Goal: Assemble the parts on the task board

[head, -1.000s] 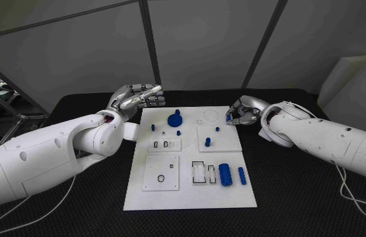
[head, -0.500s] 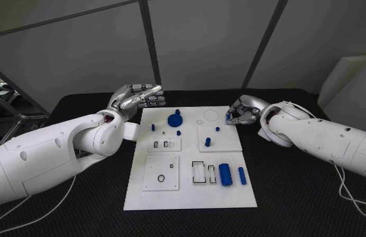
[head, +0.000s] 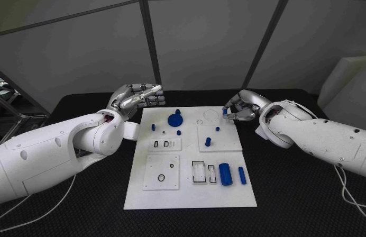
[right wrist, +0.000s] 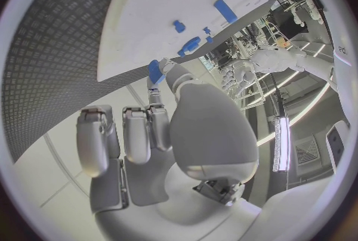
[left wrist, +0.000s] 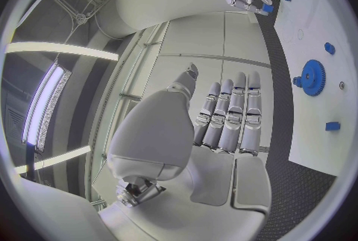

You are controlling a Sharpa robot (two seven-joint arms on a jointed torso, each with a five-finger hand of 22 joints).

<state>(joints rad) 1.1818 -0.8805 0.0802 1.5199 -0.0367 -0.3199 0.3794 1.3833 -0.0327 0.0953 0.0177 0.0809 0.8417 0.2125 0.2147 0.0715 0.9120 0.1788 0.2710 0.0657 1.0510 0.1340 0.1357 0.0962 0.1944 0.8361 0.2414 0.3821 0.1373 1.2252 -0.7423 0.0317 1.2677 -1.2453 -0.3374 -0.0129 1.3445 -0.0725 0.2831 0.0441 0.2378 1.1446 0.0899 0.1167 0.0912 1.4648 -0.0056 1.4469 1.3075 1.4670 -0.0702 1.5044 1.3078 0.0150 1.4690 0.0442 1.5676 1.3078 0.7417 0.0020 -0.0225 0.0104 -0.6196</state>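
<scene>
Right hand pinches a small blue part over the task board's far right corner.

The right hand (head: 241, 109) holds the small blue part (head: 224, 111) at its fingertips above the task board (head: 191, 194). The left hand (head: 136, 100) hovers off the board's far left corner, empty, fingers straight and side by side.

You see the task board (head: 191, 194) between both hands. The gear (head: 174, 120) lies just beside the left hand (head: 137, 99); the right hand (head: 240, 107), at the board's far corner, pinches a small peg (head: 225, 111).
</scene>
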